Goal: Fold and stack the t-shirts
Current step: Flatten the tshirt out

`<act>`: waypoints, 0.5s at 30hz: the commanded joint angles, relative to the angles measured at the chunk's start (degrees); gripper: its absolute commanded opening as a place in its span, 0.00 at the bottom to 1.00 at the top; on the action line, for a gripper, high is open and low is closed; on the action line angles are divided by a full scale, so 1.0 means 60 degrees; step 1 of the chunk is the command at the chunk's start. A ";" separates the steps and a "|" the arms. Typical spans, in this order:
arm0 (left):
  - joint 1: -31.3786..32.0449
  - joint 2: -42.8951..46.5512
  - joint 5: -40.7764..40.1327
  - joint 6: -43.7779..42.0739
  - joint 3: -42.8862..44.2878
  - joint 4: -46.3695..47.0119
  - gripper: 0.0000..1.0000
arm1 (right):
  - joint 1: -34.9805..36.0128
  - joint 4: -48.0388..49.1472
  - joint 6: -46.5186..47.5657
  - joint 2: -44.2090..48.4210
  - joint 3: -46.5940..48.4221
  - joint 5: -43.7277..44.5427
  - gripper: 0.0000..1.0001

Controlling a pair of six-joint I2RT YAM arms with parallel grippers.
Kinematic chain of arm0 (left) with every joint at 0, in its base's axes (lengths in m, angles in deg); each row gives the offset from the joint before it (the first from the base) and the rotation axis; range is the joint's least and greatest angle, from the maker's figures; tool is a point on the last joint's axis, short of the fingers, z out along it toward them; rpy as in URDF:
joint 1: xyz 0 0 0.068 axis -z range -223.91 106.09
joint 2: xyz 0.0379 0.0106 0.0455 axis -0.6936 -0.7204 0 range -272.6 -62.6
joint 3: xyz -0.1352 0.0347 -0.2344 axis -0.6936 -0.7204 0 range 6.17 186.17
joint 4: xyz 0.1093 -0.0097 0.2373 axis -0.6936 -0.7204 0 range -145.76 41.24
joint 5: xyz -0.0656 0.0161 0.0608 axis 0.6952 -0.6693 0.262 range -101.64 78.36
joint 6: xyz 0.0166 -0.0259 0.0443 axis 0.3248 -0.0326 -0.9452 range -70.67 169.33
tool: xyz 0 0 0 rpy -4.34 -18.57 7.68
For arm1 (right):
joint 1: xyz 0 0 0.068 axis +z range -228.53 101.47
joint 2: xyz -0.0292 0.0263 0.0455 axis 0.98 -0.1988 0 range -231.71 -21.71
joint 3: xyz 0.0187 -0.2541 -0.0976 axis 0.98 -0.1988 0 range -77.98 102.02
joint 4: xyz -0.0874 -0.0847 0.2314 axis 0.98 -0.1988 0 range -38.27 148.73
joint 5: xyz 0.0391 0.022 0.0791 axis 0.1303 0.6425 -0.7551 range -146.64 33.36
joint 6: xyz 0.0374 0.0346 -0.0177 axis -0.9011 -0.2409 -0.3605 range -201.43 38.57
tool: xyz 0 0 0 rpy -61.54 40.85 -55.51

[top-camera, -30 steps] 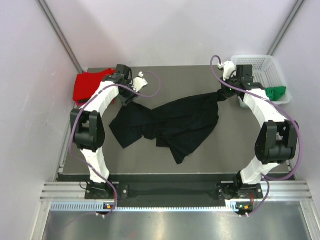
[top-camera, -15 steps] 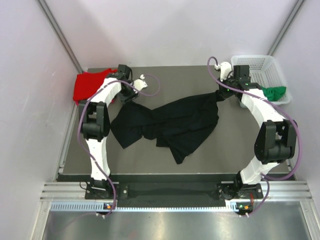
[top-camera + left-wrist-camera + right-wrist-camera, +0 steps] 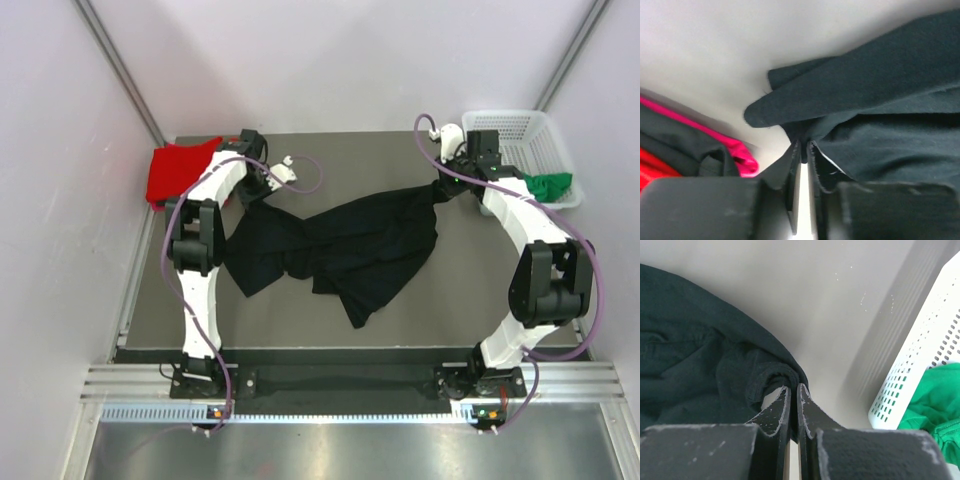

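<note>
Black t-shirt [image 3: 350, 245] lies rumpled between my grippers. The right gripper [image 3: 792, 387] is clamped on a fold at its fingertips and the left gripper [image 3: 801, 145] is narrow, nipping the opposite edge; I judge that's for pulling it flat.

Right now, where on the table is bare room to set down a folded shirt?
Bare: the near strip between the black t-shirt and the table edge; the far middle between left gripper and right gripper. Crowded: red t-shirt far left, basket far right.
</note>
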 commanded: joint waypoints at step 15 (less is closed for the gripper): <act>-0.0469 0.2216 0.1230 0.0511 0.1491 -0.1214 0.00 | -0.0085 0.0555 -0.0054 0.0096 0.1830 0.0500 0.00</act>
